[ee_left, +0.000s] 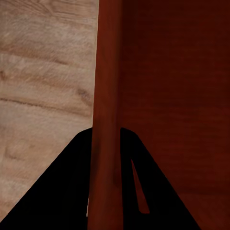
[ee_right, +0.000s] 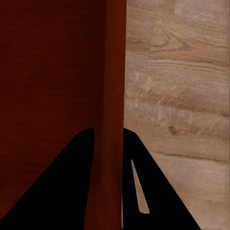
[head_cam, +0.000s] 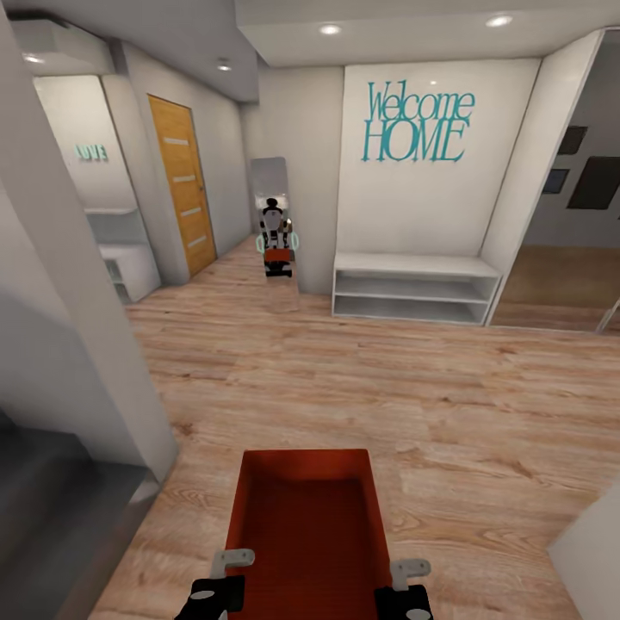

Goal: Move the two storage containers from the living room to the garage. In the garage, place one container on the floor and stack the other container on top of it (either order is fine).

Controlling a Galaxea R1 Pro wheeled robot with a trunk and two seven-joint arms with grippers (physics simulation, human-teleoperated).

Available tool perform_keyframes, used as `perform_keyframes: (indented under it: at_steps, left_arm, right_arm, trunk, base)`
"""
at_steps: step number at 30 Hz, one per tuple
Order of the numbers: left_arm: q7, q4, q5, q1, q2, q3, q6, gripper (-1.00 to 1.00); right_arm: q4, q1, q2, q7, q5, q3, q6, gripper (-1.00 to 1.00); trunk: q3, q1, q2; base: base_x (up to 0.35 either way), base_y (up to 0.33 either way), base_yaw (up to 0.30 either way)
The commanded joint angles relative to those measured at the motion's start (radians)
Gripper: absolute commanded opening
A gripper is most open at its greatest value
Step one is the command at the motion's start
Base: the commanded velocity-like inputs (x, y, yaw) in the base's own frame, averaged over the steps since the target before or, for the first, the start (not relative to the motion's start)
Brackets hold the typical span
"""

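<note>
One orange-red storage container (head_cam: 306,517) hangs low in front of me over light wood-plank flooring, held by both arms. My left gripper (head_cam: 226,573) is shut on its left wall (ee_left: 108,72), with one black finger on each side of the wall. In the same way my right gripper (head_cam: 405,581) clamps the right wall (ee_right: 115,72). The bin is empty inside. The garage is out of view.
I am in an entry hall. A grey wall corner (head_cam: 77,344) stands close on the left. Ahead are a wooden door (head_cam: 182,194), a tall mirror (head_cam: 275,220) reflecting the robot, and a white shelf bench (head_cam: 413,288) under "Welcome HOME" lettering (head_cam: 418,120). A dark (head_cam: 568,284), reflective panel stands on the right.
</note>
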Motion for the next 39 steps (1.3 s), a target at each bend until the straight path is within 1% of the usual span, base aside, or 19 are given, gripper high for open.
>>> perform_keyframes:
  at_steps: [1, 39]
  left_arm:
    - [0.004, 0.0, 0.009, 0.001, -0.001, -0.063, 0.005, -1.0]
    - [0.004, 0.0, 0.009, 0.001, -0.001, -0.063, 0.005, -1.0]
  right_arm:
    - [0.002, -0.002, 0.0, -0.006, -0.007, 0.004, -0.004, -1.0]
    - [0.002, -0.002, 0.0, -0.006, -0.006, 0.004, -0.004, -1.0]
  trunk:
    - [-0.001, 0.001, -0.001]
    - [-0.001, 0.001, -0.001]
  base:
    - [0.322, 0.0, 0.0]
    - [0.322, 0.0, 0.0]
